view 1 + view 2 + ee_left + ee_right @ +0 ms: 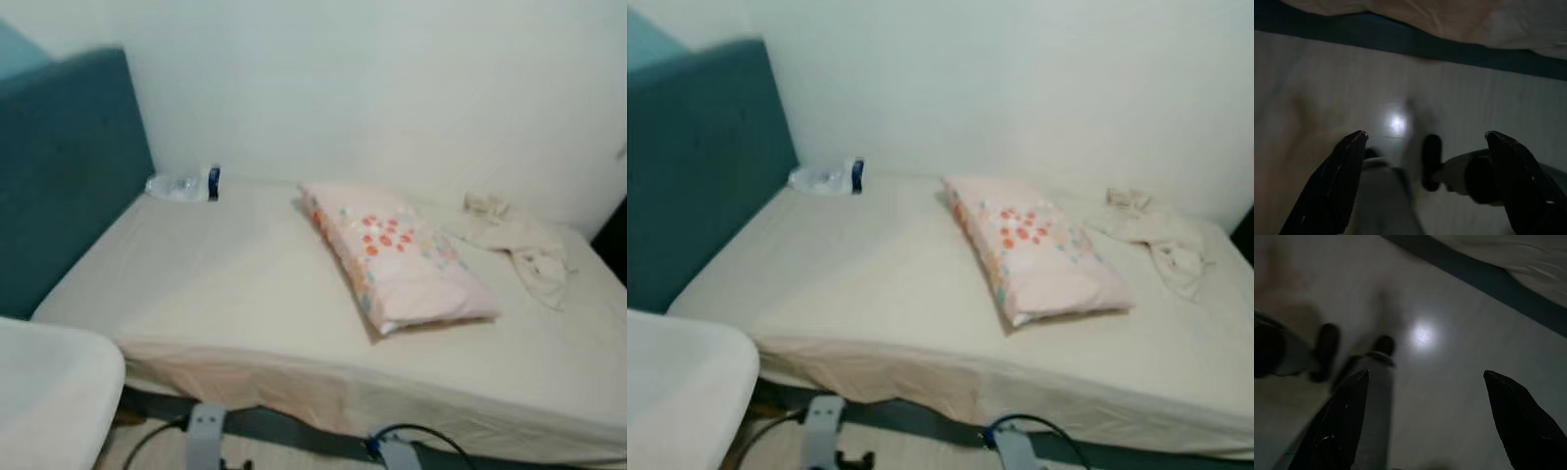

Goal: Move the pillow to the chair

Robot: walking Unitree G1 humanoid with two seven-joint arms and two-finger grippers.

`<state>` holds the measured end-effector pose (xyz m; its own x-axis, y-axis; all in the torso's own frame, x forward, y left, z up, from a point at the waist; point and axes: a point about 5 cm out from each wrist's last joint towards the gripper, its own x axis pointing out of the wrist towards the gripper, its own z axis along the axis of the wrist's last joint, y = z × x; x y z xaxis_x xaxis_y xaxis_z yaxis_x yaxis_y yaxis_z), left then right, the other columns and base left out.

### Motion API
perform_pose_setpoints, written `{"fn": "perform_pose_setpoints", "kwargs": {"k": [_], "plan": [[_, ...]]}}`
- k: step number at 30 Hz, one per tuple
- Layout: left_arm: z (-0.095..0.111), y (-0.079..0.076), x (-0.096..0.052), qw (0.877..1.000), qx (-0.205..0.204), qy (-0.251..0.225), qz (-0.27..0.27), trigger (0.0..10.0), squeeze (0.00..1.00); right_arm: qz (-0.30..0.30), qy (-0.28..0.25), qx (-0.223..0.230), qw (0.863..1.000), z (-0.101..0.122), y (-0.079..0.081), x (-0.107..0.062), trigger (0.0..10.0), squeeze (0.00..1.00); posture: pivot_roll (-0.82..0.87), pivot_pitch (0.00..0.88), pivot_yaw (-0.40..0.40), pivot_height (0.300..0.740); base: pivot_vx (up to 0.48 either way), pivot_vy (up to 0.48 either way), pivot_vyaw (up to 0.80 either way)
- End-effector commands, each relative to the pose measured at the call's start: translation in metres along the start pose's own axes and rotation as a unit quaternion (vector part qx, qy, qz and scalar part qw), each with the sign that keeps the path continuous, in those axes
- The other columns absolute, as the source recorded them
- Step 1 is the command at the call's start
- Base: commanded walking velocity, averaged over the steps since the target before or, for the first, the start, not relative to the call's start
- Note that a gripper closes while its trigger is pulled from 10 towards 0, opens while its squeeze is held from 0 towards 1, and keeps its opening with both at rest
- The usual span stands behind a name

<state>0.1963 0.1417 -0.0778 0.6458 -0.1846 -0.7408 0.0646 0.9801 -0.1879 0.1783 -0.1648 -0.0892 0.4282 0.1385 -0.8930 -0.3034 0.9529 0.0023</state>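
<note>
Pillow (397, 257) on bed (225, 284), centre-right; plastic bag behind-left by headboard (64, 166); cloth (519, 250) right of pillow.

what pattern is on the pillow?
Pale pink pillow with orange-red and teal dots, clearest in the left eye view.

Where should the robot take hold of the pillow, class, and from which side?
Probably the near end of the pillow, approached from the bed's front edge. It lies flat and slanted, that end closest to the robot and bare all round; one pincer at each near corner would suit its width.
</note>
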Motion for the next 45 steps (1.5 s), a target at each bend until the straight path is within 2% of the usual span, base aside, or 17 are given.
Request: {"fn": "perform_pose_setpoints", "kwargs": {"k": [1,15,21,28,39,45], "plan": [[-0.0023,0.0041,-0.0012,1.0,0.002,0.006,0.005,10.0,0.0,0.008,-0.005,-0.005,1.0,0.0037,0.0056,0.0012,10.0,0.0,0.16,0.0,-0.083,0.74,0.0,-0.48,0.0],[-0.004,0.0049,-0.0019,1.0,0.003,0.007,0.005,10.0,0.0,0.009,-0.004,0.001,1.0,0.0032,0.0071,0.0014,10.0,0.0,0.15,0.0,-0.076,0.74,0.0,-0.46,0.0],[-0.0038,0.0059,-0.0019,1.0,-0.002,0.007,0.012,10.0,0.0,0.009,-0.004,0.003,1.0,0.0027,0.0069,0.0014,10.0,0.0,0.15,0.0,-0.075,0.74,0.0,0.0,0.0],[-0.0034,0.0032,-0.0014,1.0,0.011,0.01,-0.002,10.0,0.0,0.009,-0.003,0.003,1.0,0.0021,0.0066,0.0013,10.0,0.0,0.14,0.0,-0.072,0.74,0.0,0.0,0.0],[-0.0004,0.0068,-0.0014,1.0,-0.01,-0.002,0.016,10.0,0.0,0.006,-0.005,0.005,1.0,0.0032,0.0058,0.0012,10.0,0.0,0.14,0.0,-0.076,0.74,0.0,0.0,0.0],[0.0038,0.0068,-0.0012,1.0,-0.016,-0.018,0.014,10.0,0.0,0.003,-0.025,0.03,0.999,0.0073,0.0042,0.001,10.0,0.0,0.14,0.0,-0.081,0.74,0.104,0.0,0.0]]}}
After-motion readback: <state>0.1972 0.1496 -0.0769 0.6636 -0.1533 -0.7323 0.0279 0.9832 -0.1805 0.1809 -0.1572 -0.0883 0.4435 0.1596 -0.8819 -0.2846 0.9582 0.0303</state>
